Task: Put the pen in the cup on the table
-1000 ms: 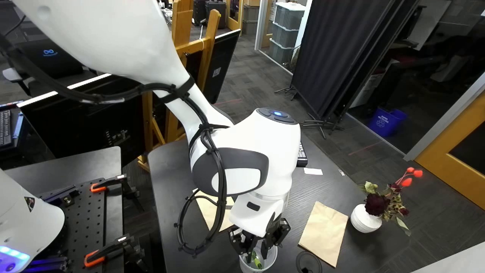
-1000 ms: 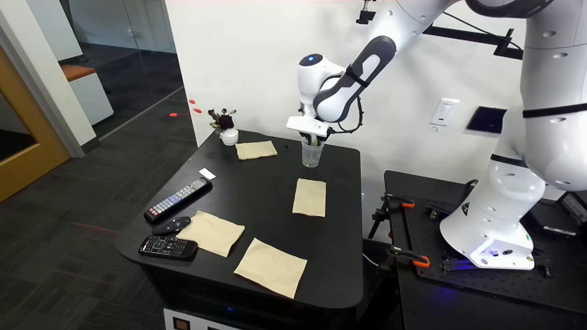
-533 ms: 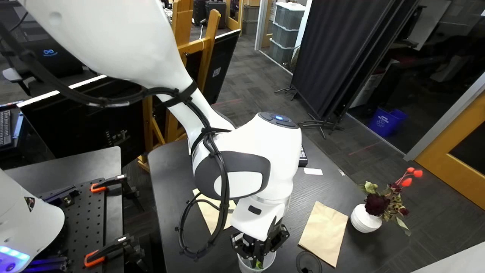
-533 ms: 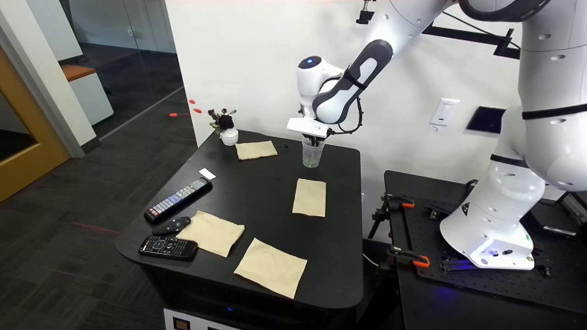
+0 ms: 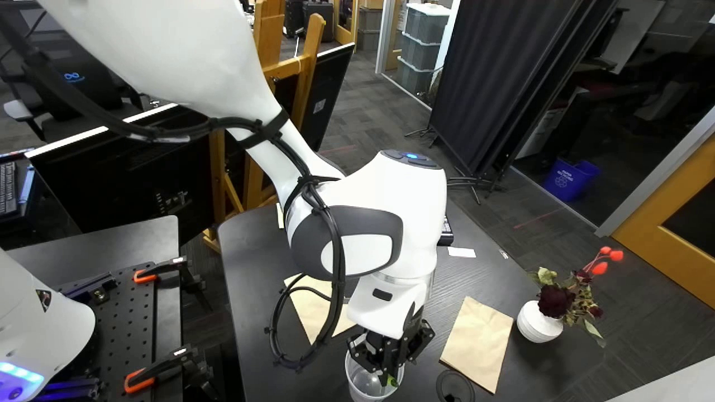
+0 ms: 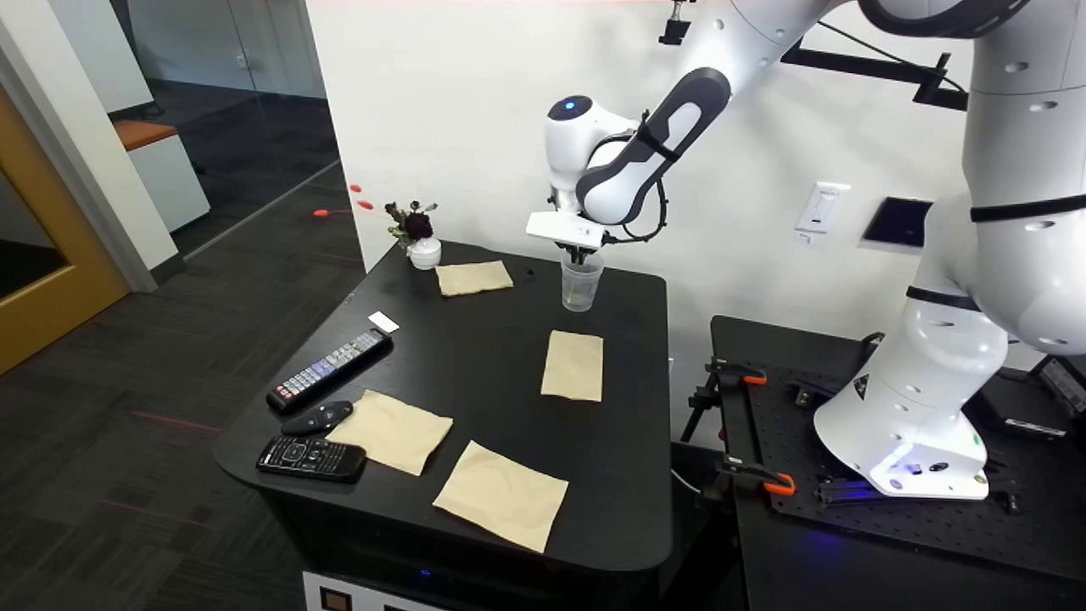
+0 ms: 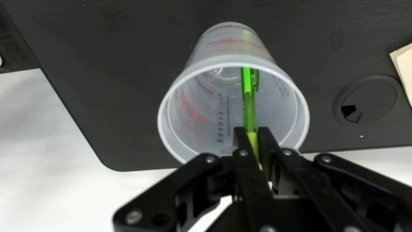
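Black table (image 6: pixel 494 356); pen (image 7: pixel 249 109) between jaws, clear only in wrist view

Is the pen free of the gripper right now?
No. The wrist view shows the gripper closed on the green pen, whose far end is inside the cup.

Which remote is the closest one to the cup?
The long remote, its end by the white card. The rounded remote and wide remote lie farther from the cup.
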You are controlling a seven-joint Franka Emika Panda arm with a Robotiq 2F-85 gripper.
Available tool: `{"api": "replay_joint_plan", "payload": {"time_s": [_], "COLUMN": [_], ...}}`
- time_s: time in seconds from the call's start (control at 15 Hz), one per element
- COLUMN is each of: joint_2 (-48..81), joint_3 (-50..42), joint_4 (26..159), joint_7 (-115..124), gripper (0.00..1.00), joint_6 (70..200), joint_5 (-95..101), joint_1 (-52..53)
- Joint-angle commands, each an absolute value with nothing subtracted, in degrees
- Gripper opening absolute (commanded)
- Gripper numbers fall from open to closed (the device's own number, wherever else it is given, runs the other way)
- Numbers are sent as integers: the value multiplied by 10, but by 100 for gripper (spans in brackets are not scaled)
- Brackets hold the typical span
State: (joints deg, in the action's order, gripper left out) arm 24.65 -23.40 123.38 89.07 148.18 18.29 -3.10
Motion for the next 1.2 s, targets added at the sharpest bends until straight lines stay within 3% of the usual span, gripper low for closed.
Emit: {"api": "replay_joint_plan", "payload": {"time_s": [0.0, 0.53, 1.13], "joint_2": [198, 59, 16], "joint_3": [-260, -245, -116], "joint_4": [1251, 1284, 1322], "joint_7": [905, 900, 596], "gripper": [3, 3, 3], "joint_6": [1477, 1486, 1515], "joint_5": [228, 311, -58], "joint_1": [-4, -20, -59]}}
